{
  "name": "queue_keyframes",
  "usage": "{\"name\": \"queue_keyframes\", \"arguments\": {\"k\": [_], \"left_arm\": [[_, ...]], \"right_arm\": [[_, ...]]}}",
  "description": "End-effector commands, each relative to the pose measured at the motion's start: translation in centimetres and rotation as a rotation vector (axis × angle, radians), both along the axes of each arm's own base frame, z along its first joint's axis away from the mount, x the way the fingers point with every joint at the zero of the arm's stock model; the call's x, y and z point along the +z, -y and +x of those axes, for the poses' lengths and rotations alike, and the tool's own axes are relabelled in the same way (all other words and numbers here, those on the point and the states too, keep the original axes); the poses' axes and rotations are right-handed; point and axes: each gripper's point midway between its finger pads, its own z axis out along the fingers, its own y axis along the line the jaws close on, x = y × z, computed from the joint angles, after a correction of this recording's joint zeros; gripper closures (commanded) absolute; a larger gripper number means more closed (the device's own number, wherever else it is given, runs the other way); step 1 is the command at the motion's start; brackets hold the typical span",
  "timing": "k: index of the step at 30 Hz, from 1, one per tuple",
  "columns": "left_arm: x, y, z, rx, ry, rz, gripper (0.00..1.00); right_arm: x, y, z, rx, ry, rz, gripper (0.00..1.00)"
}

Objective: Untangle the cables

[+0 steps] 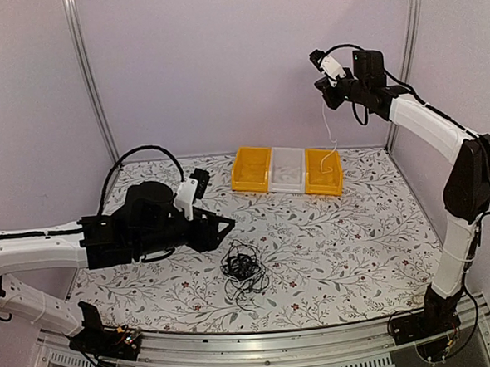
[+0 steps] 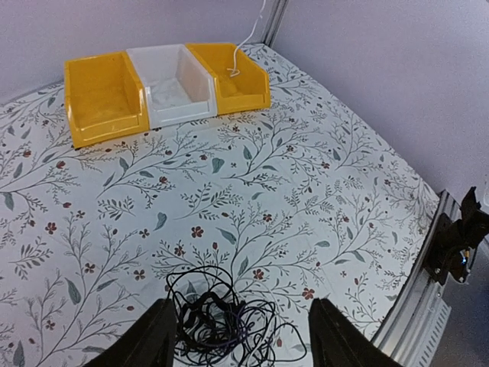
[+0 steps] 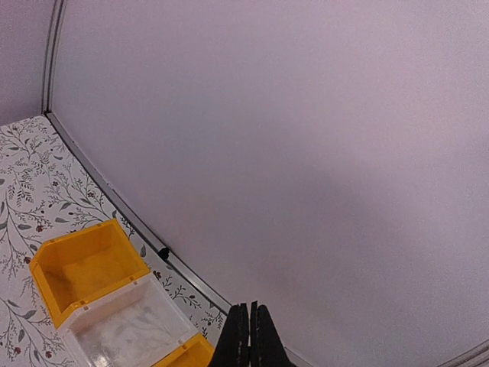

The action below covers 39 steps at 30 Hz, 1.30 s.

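Left gripper [image 2: 244, 340] spread over one cable clump [image 2: 221, 321], right gripper [image 3: 250, 321] pinching one white cord [image 1: 325, 122], three bins [image 1: 287, 187]

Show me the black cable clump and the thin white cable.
black cable clump [image 1: 244, 267], top view, middle of the tangle.
thin white cable [image 1: 326, 133], top view, its hanging middle stretch.

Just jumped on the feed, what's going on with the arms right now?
The right gripper is raised high near the back wall with its fingers shut. A thin white cable hangs from it, with its lower end in the right-hand yellow bin. The left gripper is open and held well above the clump of black cables on the table. It has not closed on the clump, which looks knotted.
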Motion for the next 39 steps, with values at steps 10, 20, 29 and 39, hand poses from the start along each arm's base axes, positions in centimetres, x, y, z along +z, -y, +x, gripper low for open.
{"name": "queue_keyframes", "arguments": {"k": [10, 20, 29, 39], "left_arm": [[0.6, -1.5, -0.6, 0.073, -0.042, -0.053, 0.38], [0.7, -1.8, -0.4, 0.094, -0.036, -0.046, 0.38], [0.5, -1.2, -0.3, 0.104, -0.059, -0.048, 0.38], [-0.2, -0.2, -0.6, 0.099, -0.092, -0.043, 0.39]], "right_arm": [[-11.9, -0.2, 1.8, 0.004, -0.309, 0.007, 1.0], [-20.6, 0.0, -0.1, 0.031, -0.584, 0.005, 1.0], [-22.7, 2.0, 3.4, -0.022, -0.609, 0.018, 1.0], [-19.8, 1.8, 9.0, -0.028, -0.416, 0.04, 1.0]]}}
